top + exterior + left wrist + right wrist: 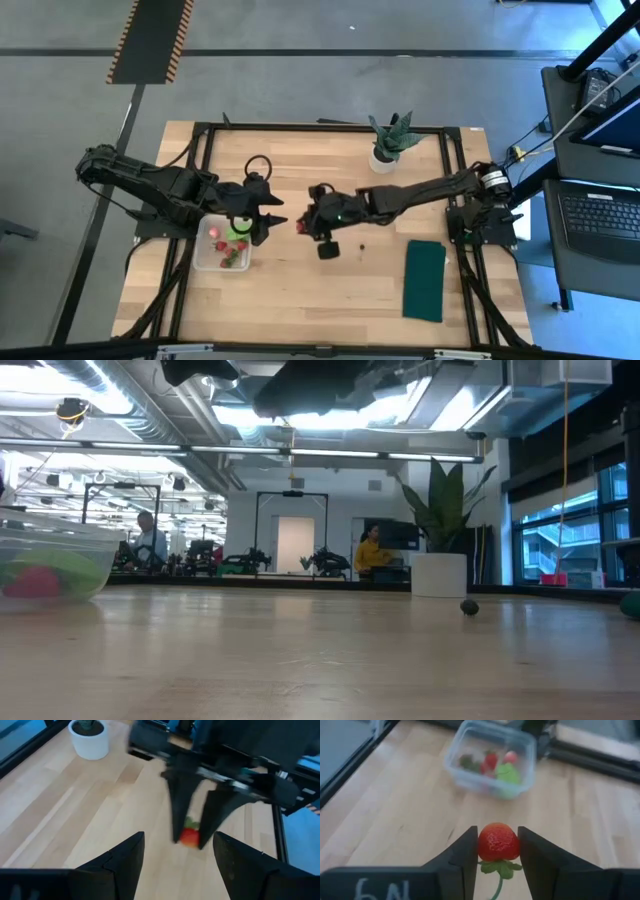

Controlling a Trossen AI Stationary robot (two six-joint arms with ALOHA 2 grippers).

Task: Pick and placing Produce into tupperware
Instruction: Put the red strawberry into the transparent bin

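One strawberry (498, 841) sits clamped in the right gripper (498, 851); carry it level over the tupperware (490, 764) before releasing; left gripper (177, 854) waits, jaws apart.

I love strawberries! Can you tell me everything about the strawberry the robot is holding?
The strawberry is bright red, plump and dotted with tiny seeds, with green leaves and a thin stem pointing down. It looks shiny, maybe plastic. The right end effector pinches it on both sides and holds it up off the wooden table, partway toward the clear container. Only the two dark fingers touch it.
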